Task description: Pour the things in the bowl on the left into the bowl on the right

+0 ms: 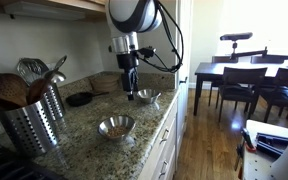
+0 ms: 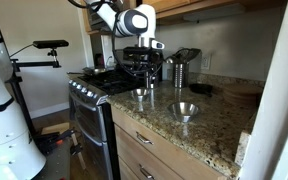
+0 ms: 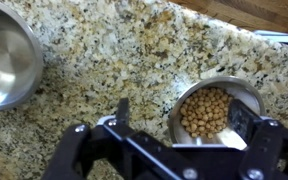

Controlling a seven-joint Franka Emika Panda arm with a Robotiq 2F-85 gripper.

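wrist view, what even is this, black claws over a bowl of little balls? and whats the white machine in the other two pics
The white machine is a robot arm working at a kitchen counter. Two pictures come from cameras set up around the room. The third comes from a camera on the arm's wrist, looking down at the counter. The black claws there are the arm's two fingers, spread open and holding nothing. On the granite lie two metal bowls: a partly filled bowl of small tan round pieces, close under the fingers, and an empty bowl farther off. In an exterior view a holder of kitchen utensils also stands on the counter.
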